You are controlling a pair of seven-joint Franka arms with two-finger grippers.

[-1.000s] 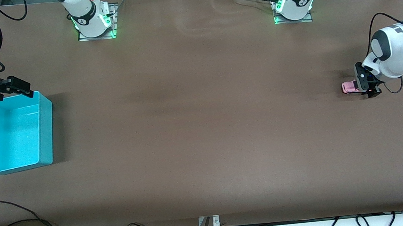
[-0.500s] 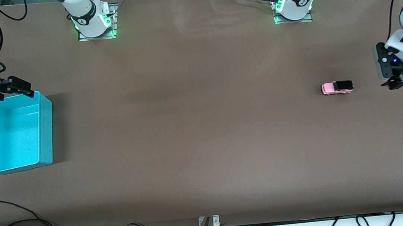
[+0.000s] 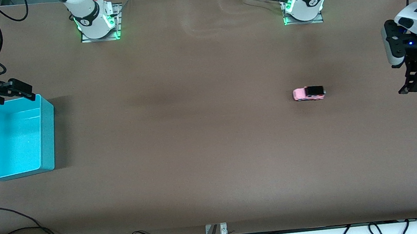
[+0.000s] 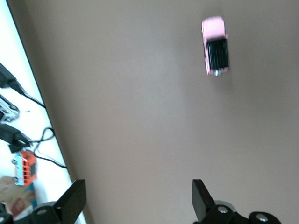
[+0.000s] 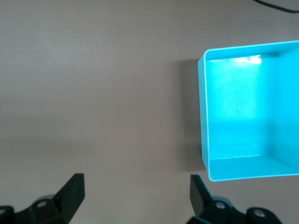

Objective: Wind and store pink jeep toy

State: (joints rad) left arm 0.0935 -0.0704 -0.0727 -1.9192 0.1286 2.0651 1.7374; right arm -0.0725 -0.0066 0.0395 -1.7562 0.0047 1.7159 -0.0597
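Both grippers are hanging wide open and empty: left gripper (image 3: 414,83) at frame right, right gripper (image 3: 16,90) over the teal bin (image 3: 49,130). I'm judging the pink jeep toy (image 3: 308,93) wound and loose; next I'm catching it for storing.

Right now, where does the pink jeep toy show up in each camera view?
Front view: the pink jeep toy sits alone on the brown table, toward the left arm's end.
Left wrist view: it shows near the upper edge, apart from the open left gripper.
Right wrist view: not in it.
Shared landmark: the brown table.
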